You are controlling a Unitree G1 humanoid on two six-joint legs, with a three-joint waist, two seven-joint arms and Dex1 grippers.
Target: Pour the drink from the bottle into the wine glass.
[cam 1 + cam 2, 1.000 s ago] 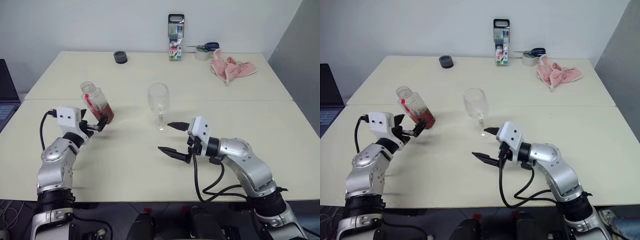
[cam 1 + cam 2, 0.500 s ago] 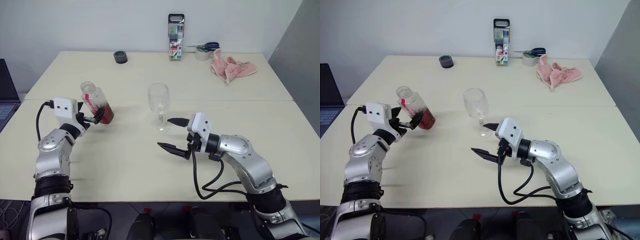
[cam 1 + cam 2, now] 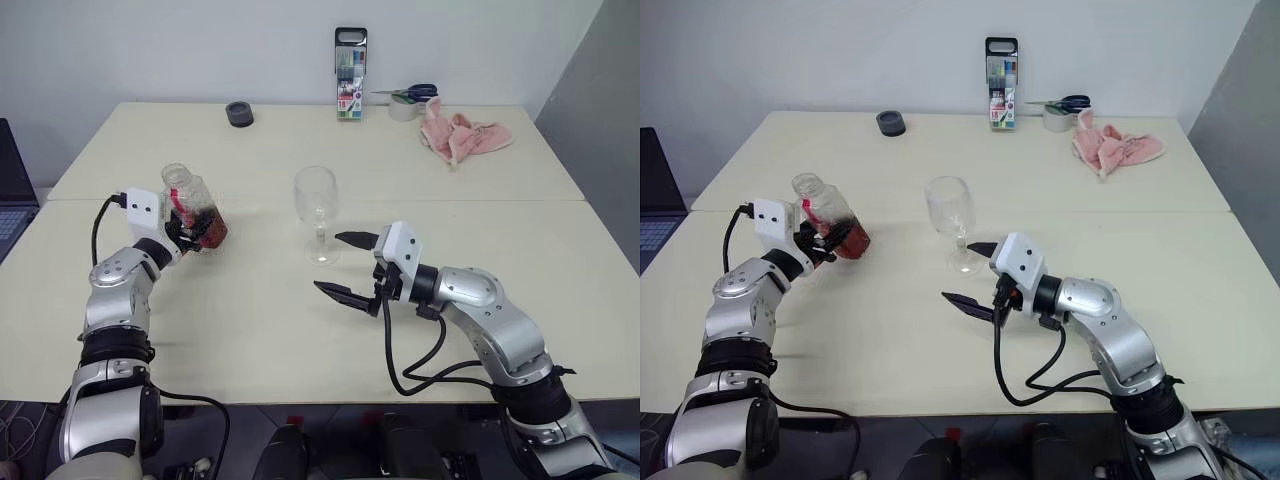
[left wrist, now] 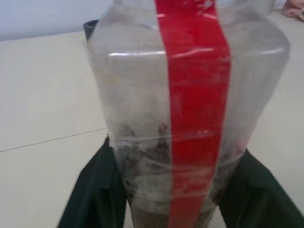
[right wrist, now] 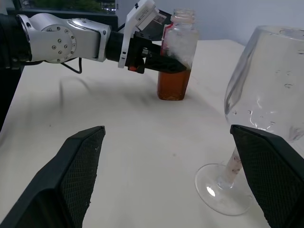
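At the left side of the table (image 3: 300, 350), the left gripper (image 3: 197, 232) was clamped on the bottle (image 3: 195, 206), its black fingers (image 4: 97, 190) pressed against both sides of the lower body. The bottle stood uncapped and upright, its red label strip running down the side that faced the wrist. The drink (image 5: 173, 84), an amber-brown liquid, filled only the bottom part of the bottle.

To the right of the bottle, and apart from it, stood the wine glass (image 3: 317, 210), upright on its round foot near the middle of the table, with its bowl showing no liquid.

Just beside the glass, the right gripper (image 3: 345, 266) hung over the table with its two fingers spread wide and nothing between them. One finger pointed toward the foot of the glass without touching it, and the other sat nearer the robot.

Along the far edge of the table stood an upright marker-pen case (image 3: 351, 74). A small dark round object (image 3: 239, 113) lay to its left. To its right were a roll of tape (image 3: 404, 109) with scissors (image 3: 415, 93) lying on it, and beside these a crumpled pink cloth (image 3: 462, 135). A laptop (image 3: 14, 195) showed at the left border, off the table.
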